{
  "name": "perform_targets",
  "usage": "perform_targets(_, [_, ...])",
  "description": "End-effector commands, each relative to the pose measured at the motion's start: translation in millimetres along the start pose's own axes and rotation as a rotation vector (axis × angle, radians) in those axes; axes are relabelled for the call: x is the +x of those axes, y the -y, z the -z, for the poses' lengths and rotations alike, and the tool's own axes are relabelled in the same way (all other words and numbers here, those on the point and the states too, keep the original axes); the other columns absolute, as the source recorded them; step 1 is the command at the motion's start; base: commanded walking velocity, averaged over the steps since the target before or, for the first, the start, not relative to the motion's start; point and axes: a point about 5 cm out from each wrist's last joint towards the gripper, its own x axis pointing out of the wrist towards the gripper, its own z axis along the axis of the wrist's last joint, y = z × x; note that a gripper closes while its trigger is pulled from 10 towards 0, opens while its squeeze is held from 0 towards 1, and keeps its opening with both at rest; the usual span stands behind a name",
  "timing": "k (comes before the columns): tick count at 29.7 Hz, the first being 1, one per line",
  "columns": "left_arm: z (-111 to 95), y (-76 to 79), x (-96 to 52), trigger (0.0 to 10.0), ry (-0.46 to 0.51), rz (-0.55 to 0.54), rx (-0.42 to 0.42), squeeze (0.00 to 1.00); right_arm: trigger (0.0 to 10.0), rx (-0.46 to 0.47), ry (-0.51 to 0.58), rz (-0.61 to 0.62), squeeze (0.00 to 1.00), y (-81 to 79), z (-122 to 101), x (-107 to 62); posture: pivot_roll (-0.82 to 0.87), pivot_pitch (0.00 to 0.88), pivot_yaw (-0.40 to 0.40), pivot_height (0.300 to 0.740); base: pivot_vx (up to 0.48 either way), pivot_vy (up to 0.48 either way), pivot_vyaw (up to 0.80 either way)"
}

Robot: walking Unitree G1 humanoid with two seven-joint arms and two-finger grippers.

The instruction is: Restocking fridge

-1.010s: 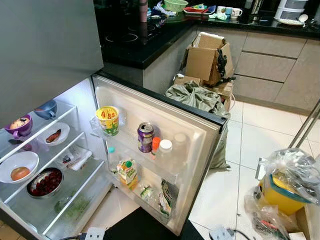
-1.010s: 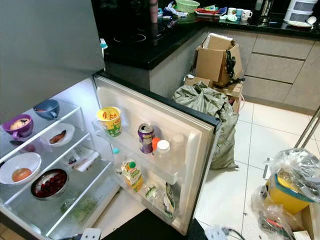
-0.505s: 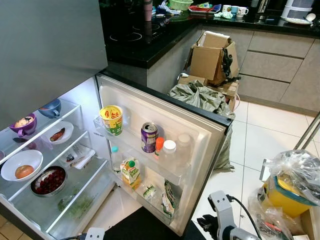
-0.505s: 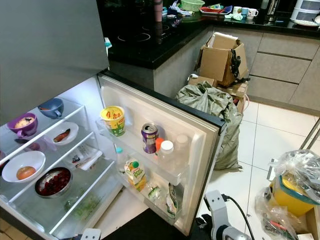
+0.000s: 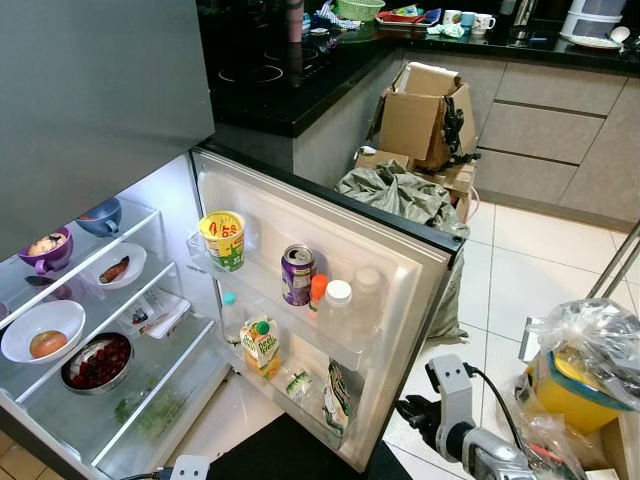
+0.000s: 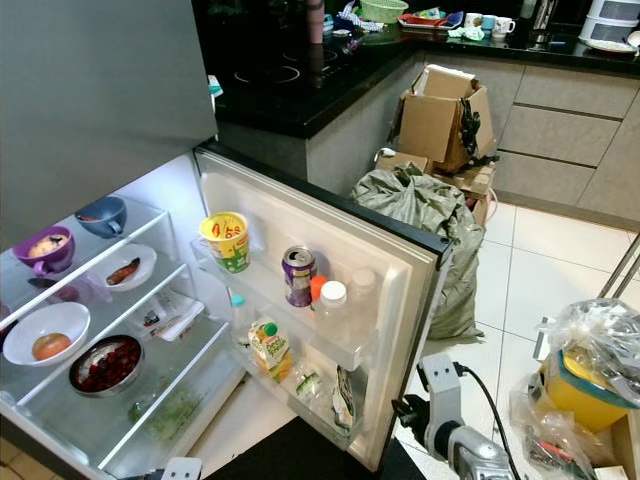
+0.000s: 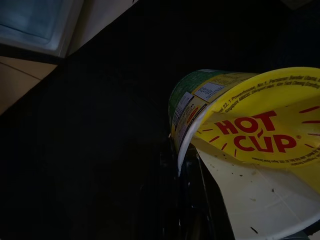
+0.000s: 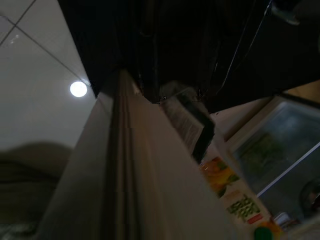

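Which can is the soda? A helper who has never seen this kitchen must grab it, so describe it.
Start at the open fridge door and find its upper shelf. The soda can stands mid-shelf, between the yellow noodle cup and an orange-capped bottle. It is the purple metal one.

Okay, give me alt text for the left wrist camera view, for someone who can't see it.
A yellow and green Hot Cup noodle cup fills the right side, tipped toward the camera with its lid partly peeled, held between the left gripper's dark fingers. The surroundings are very dark, with pale floor tile in one corner.
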Motion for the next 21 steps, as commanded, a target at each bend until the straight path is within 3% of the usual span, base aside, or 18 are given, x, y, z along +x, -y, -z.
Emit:
perform_targets(1, [4.8,-5.0,-1.3,10.0,-0.017,-0.014,0.007,0.00,10.0,-0.012,0.024,0.024,0.00,3.7,-5.8,0.0,-0.04,0.000,0.005,0.740,0.000,0.000,0.00])
perform_targets(8, [4.6,-4.5,-1.2,10.0,-0.016,-0.013,0.002,0.00,10.0,-0.046,0.109,0.121,0.00,20.3,-34.5,1.0,-0.04,0.000,0.005,0.740,0.000,0.000,0.00])
perform_targets(11, [4.6,-3.6,-1.1,10.0,-0.016,-0.012,-0.001,0.00,10.0,-0.061,0.166,0.223,0.00,40.6,-56.9,-4.9,-0.04,0.000,0.000,0.740,0.000,0.000,0.00])
perform_targets(13, [4.6,-3.6,-1.1,10.0,-0.016,-0.012,-0.001,0.00,10.0,-0.061,0.166,0.223,0.00,40.6,-56.9,-4.9,-0.04,0.000,0.000,0.740,0.000,0.000,0.00])
perform_targets(16, [4.9,-3.3,-1.1,10.0,-0.016,-0.012,-0.004,0.00,10.0,-0.078,0.181,0.322,0.00,58.3,-67.2,-13.9,-0.03,0.000,-0.001,0.740,0.000,0.000,0.00])
perform_targets(21, [5.0,-3.3,-1.1,10.0,-0.016,-0.012,-0.005,0.00,10.0,-0.070,0.192,0.376,0.00,67.2,-71.5,-19.0,-0.03,0.000,-0.001,0.740,0.000,0.000,0.00])
